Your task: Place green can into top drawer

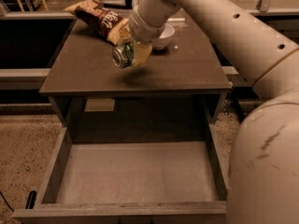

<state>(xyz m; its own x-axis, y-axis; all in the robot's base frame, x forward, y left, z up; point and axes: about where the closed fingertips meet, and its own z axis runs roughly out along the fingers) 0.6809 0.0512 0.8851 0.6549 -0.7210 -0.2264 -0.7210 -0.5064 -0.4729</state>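
The green can (122, 56) lies on its side in my gripper (133, 52), held in the air above the middle of the dark cabinet top (88, 69); its silver end faces the camera. The gripper is shut on the can and hangs from my pale arm, which comes in from the upper right. The top drawer (135, 171) is pulled fully open below and in front of the cabinet top, with a pale flat bottom and nothing in it. The can is above the cabinet top, behind the drawer's opening.
A brown snack bag (98, 17) lies at the back left of the cabinet top. A white bowl (163, 34) stands at the back, just right of the gripper. My arm's large body (261, 162) fills the right side. The floor (18, 143) is speckled.
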